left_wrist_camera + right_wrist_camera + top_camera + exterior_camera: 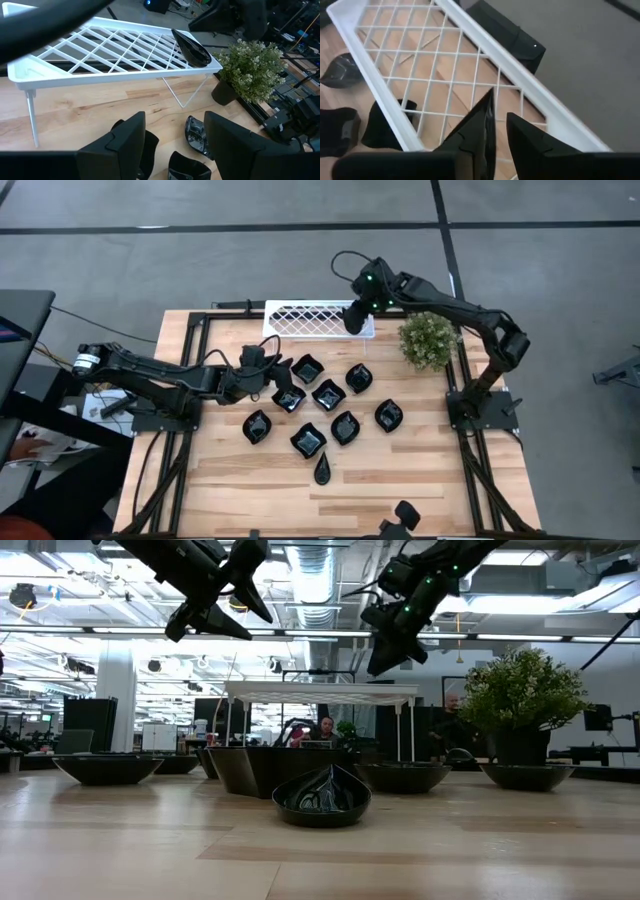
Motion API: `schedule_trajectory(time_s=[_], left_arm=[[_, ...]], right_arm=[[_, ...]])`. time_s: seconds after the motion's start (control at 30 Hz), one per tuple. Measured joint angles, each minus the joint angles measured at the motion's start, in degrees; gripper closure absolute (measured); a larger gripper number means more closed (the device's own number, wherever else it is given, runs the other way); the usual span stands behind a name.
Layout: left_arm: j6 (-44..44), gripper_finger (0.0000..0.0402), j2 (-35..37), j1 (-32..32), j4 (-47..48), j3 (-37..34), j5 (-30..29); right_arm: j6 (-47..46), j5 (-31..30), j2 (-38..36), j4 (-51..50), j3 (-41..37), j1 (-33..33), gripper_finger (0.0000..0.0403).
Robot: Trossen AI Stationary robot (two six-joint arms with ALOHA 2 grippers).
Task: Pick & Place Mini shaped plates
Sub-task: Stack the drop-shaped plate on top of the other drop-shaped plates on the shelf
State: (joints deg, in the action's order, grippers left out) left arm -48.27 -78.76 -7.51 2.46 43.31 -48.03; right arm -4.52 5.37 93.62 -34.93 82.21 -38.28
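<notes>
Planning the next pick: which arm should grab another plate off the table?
Left. The left gripper hangs part open well above the plates nearest it; the right gripper is away over the white tray, with a plate tilted between its fingers.

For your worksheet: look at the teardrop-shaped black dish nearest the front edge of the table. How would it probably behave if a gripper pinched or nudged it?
The teardrop dish looks glossy, so two fingers might slip on it. It seems stiff, probably ceramic or glass, so likely chippable if dropped. In the low view its curved underside meets the table narrowly, so a push may rock it.
</notes>
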Motion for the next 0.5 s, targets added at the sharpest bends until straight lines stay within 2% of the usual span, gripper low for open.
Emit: schedule_trajectory(time_s=[0.17, 0.5], left_arm=[[0.0, 0.0197, 0.0, 0.02, 0.0, 0.0, 0.0], [0.0, 0.0197, 0.0, 0.0, 0.0, 0.0, 0.02]], right_arm=[[1.65, -2.42, 0.0, -3.92, 2.39, 0.02, 0.0326], [3.59, -2.38, 0.0, -11.73, 6.17, 1.68, 0.0326]])
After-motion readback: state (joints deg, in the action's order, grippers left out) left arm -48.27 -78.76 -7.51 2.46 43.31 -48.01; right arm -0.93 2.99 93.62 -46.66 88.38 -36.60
